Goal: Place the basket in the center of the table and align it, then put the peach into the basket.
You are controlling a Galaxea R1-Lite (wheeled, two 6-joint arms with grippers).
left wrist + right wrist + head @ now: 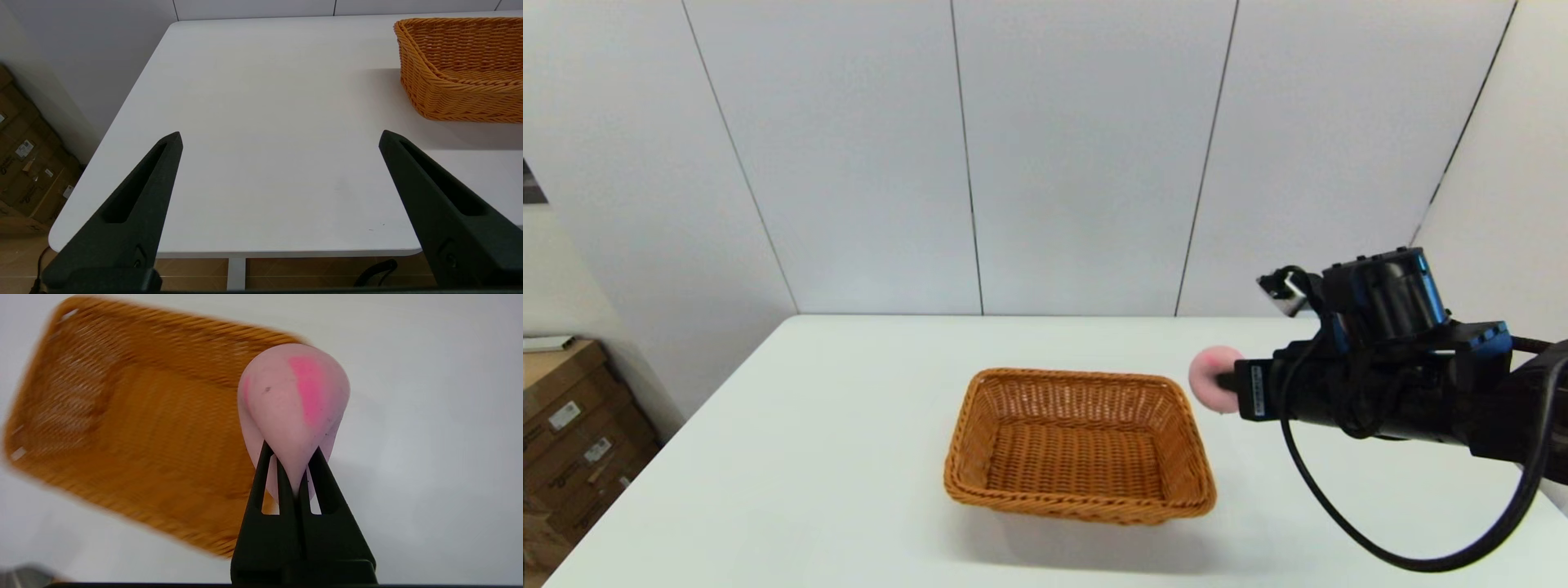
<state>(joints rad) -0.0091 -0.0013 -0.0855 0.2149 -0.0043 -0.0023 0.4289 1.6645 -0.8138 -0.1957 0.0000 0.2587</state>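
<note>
Left gripper (280, 139): parked at near table (849, 457) edge, fingers spread, empty. Wicker basket (1080, 445): mid-table, stiff, light. Peach (1213, 378): aloft beside basket's right rim, pinched visibly out of shape in clamped right gripper (292, 457); judged soft, light, best held mid-body.

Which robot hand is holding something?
The right gripper. Its fingers are squeezed shut on the pink peach, up in the air beside the basket. The left gripper is open, with only bare table between its fingers.
</note>
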